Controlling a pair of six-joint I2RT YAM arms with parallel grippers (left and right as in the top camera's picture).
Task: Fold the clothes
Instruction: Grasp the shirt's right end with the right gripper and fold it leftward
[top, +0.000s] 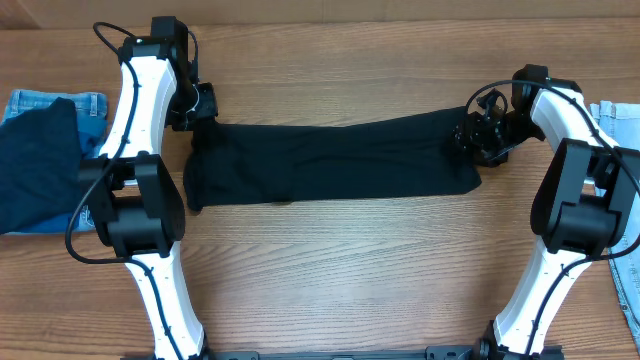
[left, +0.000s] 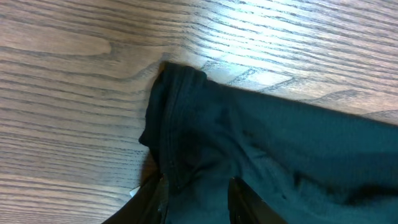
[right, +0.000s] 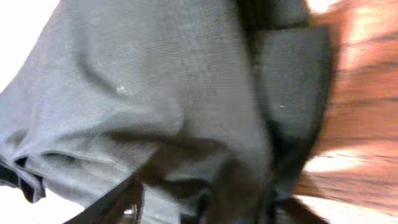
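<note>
A black garment (top: 330, 160) lies stretched flat across the middle of the wooden table (top: 330, 270), long side left to right. My left gripper (top: 200, 110) is at its far left corner. In the left wrist view the hem corner (left: 180, 93) bunches up between the fingers (left: 196, 202), which are part open. My right gripper (top: 470, 135) is at the far right end. In the right wrist view the cloth (right: 155, 81) fills the frame and sits between the open fingers (right: 205, 199).
A pile with a dark navy cloth (top: 35, 170) on blue jeans (top: 90, 105) lies at the table's left edge. Light denim clothes (top: 625, 125) lie at the right edge. Both arm bases stand at the front of the table.
</note>
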